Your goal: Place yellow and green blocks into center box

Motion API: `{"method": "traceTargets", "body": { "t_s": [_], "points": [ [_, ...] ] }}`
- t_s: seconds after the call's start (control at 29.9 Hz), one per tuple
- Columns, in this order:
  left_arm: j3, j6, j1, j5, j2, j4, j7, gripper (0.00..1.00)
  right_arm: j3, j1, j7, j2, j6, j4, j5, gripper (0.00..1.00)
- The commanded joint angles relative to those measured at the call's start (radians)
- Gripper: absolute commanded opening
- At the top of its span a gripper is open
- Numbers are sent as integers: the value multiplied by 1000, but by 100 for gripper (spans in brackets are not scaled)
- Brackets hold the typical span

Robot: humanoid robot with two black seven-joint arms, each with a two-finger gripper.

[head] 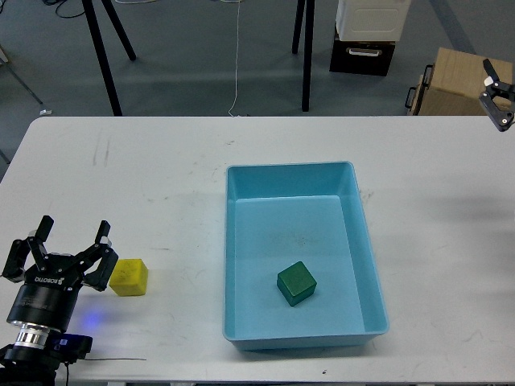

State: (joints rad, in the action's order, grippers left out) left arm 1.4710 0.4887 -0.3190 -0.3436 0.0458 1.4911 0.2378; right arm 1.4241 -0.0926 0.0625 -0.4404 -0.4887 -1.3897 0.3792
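Observation:
The dark green block (296,283) lies inside the light-blue center box (290,178), near its front middle. The yellow block (129,277) sits on the white table at the front left, outside the box. My left gripper (71,241) is open and empty; its right finger is just left of the yellow block and does not hold it. My right gripper (499,96) is raised at the far right edge of the view, well away from the box. Its two fingers stand apart and hold nothing.
The white table (145,177) spans the view. Beyond its far edge are black stand legs (103,56), a black-and-white crate (366,36) and a tan wooden cabinet (455,84) on the floor.

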Motion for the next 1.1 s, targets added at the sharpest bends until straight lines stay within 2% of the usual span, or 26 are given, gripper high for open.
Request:
{"method": "traceTargets", "body": {
  "t_s": [0.0,0.13,0.43,0.64,0.7,0.84,0.97,1.07],
  "points": [
    [2,0,1,0,-3,11,0,100,71,-175,-7,101,0,-107,0,100],
    [3,0,0,0,-1,26,0,100,99,-311,-13,179,0,-185,-6,100],
    [2,0,1,-6,-12,35,3,100,107,-355,-26,192,0,-226,-8,100],
    [8,0,20,-8,-3,103,-2,100,111,-368,-26,177,0,-226,-9,100],
    [3,0,60,-9,-4,97,-15,100,110,-381,-27,161,0,-229,-9,100],
    [9,0,66,0,-6,90,-49,100,105,-398,-26,115,0,-232,-9,100],
    [83,0,93,23,3,84,-126,100,96,-400,-27,72,0,-241,-11,100],
    [149,0,136,46,81,6,-126,100,110,-400,-27,63,0,-253,-11,100]
  ]
}}
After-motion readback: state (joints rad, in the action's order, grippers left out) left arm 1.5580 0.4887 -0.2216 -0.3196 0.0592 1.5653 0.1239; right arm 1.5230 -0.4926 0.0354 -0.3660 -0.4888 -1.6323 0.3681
